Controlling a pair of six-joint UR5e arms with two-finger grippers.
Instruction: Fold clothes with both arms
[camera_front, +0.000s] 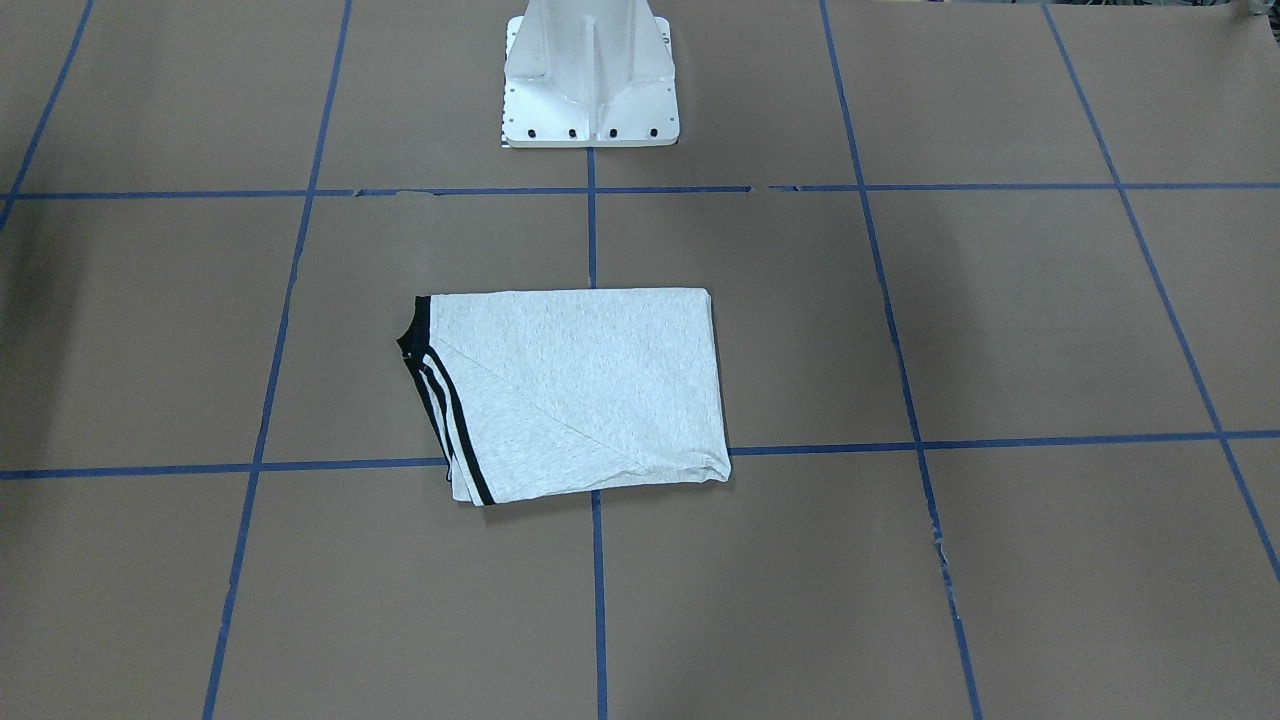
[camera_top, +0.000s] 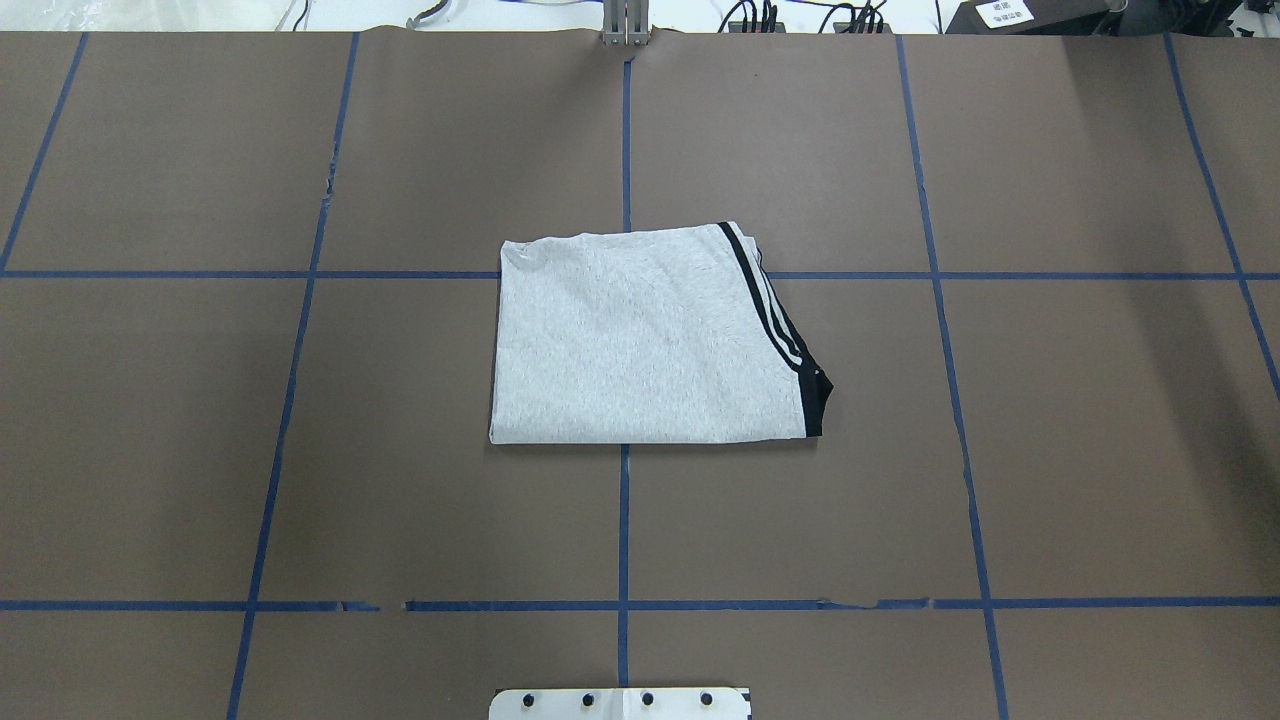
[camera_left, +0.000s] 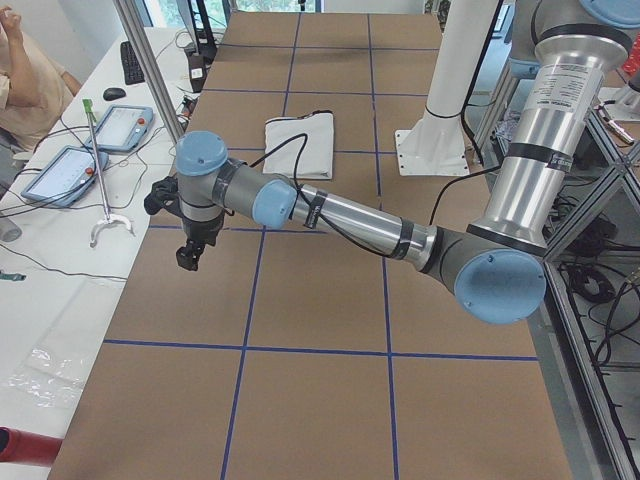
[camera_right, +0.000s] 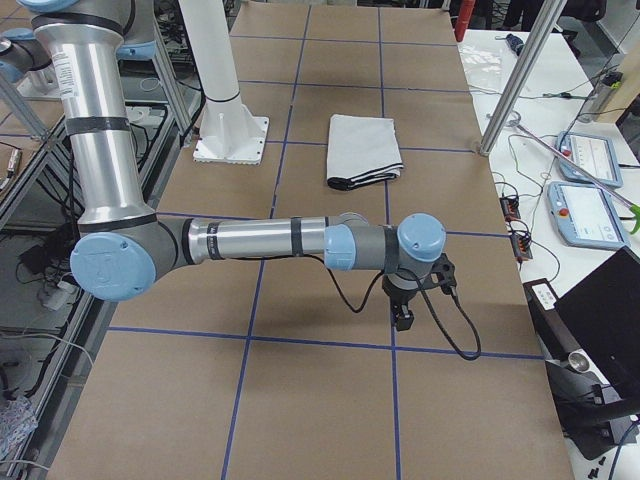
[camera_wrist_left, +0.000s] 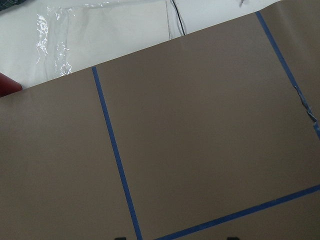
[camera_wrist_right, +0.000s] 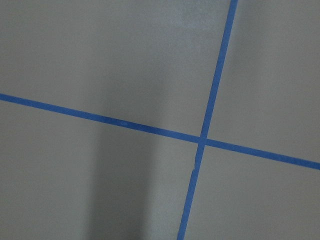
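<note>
- Here, the folded T-shirt (camera_top: 645, 340) is laid flat on the desk (camera_top: 1080, 450).
- The left hand (camera_left: 189, 258) and right hand (camera_right: 403, 320) are held well away from it; their state cannot be told.

Probably a robotics lab: tape-gridded table (camera_top: 450, 150), teach pendant (camera_right: 588, 157) on a side bench (camera_right: 500, 70), trailing cables (camera_top: 757, 14).

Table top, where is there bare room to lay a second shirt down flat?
The shirt covers the middle of the table. The squares either side of it are bare, as is the row between it and the pedestal. Further out, the left arm and right arm reach over the table's ends, so those are crowded.
</note>
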